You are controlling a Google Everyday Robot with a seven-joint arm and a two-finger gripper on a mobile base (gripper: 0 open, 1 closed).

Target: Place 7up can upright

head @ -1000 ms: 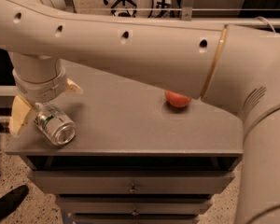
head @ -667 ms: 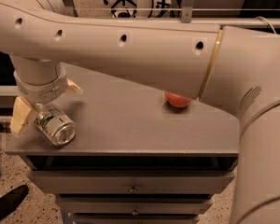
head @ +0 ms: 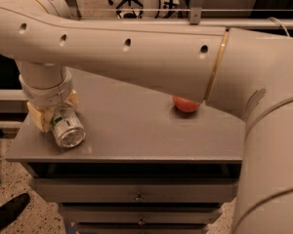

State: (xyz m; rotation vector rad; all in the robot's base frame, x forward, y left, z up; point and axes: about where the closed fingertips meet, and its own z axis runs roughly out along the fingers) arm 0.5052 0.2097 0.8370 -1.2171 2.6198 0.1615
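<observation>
Camera view: pincer (head: 54, 113) at tabletop (head: 136, 130) near-left corner, closing on 7up can (head: 67, 129); long axis tilted, shiny end nearward, not upright.

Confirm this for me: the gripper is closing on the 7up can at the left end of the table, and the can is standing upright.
Not upright. The camera view shows the 7up can tipped over on its side, with one shiny end facing the camera. The rest is right: the gripper is closing on it at the left end of the table.
</observation>
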